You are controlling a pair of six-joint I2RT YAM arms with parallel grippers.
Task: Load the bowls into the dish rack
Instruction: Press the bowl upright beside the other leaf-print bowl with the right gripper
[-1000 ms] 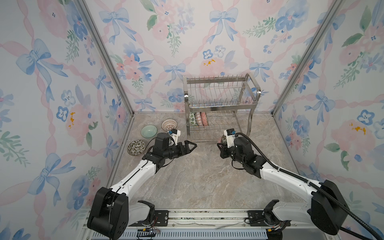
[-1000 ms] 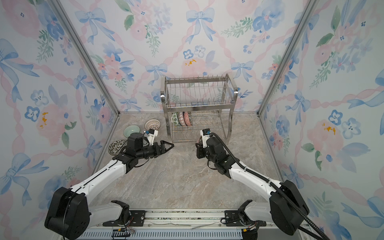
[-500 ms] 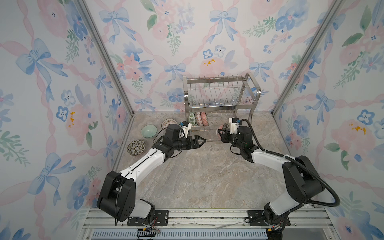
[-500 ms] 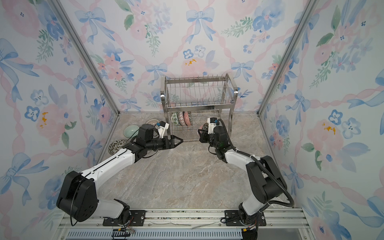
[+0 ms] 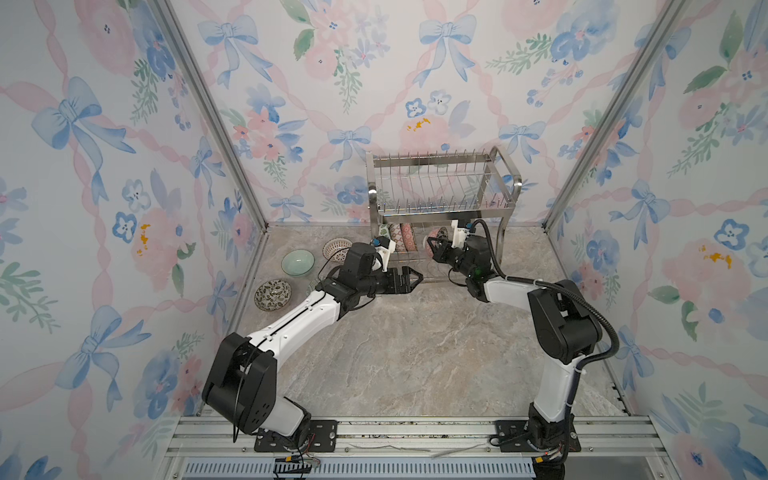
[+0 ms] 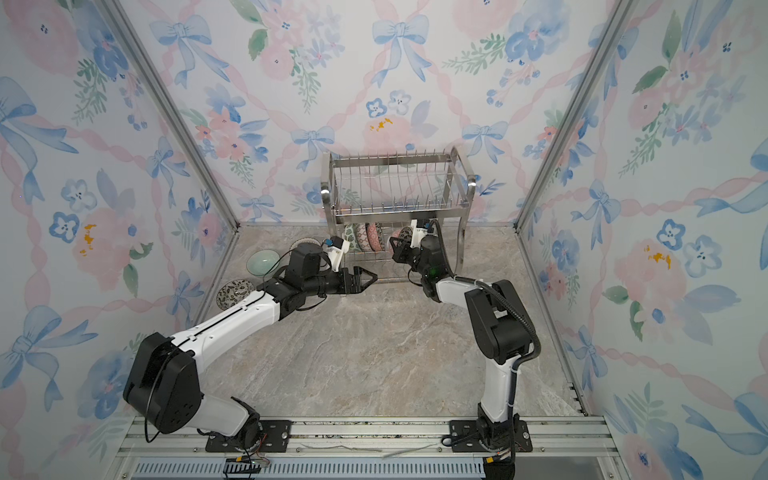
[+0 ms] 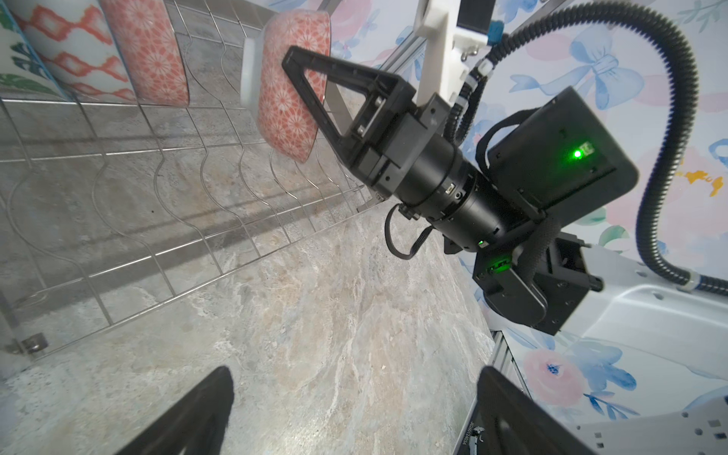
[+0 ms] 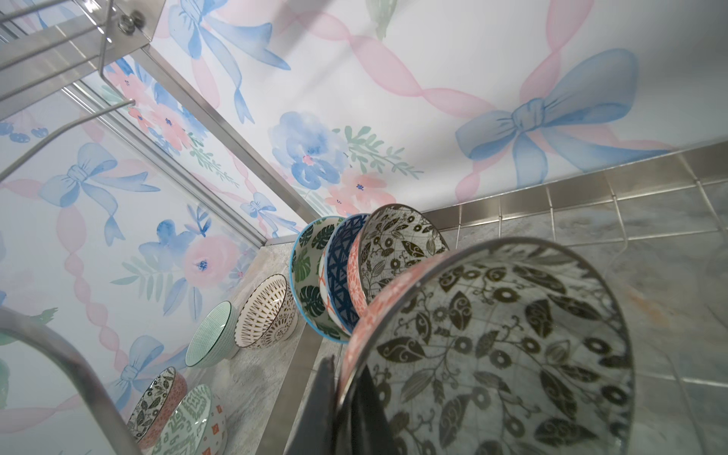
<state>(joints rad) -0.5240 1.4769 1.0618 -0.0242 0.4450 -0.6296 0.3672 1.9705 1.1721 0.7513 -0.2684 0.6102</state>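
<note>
Bowl [image 7: 279,114] carried into rack [image 5: 432,157], perhaps unseated, right jaws clenching rim, left jaws released

The space is enclosed on three sides by walls [image 5: 124,166] papered with blue bows, pink ribbons and watercolour flowers. The back corners are marked by slanted metal posts [image 5: 212,112]. A grey-beige marbled worktop [image 5: 415,353] is evenly lit, and its near edge is bordered by an aluminium rail [image 5: 415,432].

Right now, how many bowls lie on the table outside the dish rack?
4, all beside the dish rack, on its left in both top views: a brown-patterned bowl, a pale green bowl, a dark floral bowl, a green geometric bowl. Others may be hidden.
</note>
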